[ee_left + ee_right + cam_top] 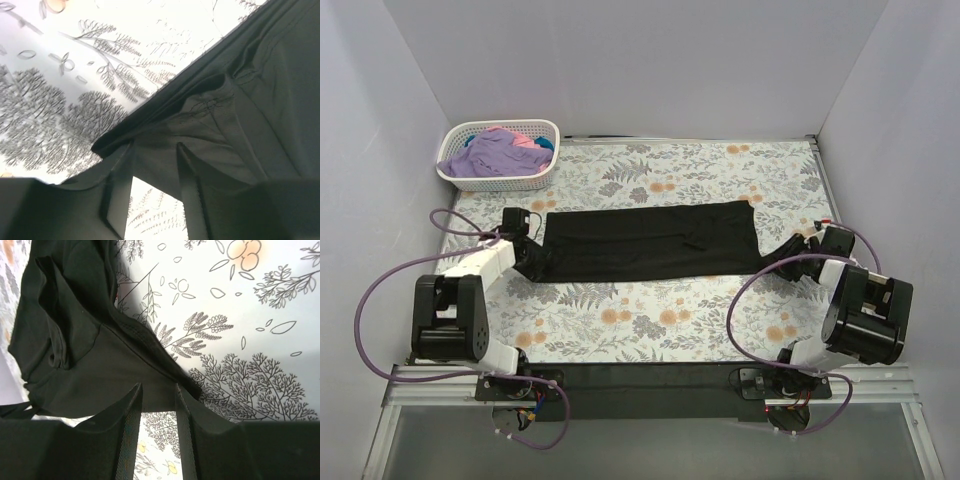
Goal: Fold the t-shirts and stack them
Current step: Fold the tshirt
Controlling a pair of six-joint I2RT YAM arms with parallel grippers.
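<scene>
A plain black t-shirt (650, 242) lies flat across the middle of the floral table as a long, folded band running left to right, its near corners drawn slightly toward the arms — while lavender-purple (490, 155), pink (525, 141) and teal (545, 145) tees sit crumpled at the far left.
</scene>
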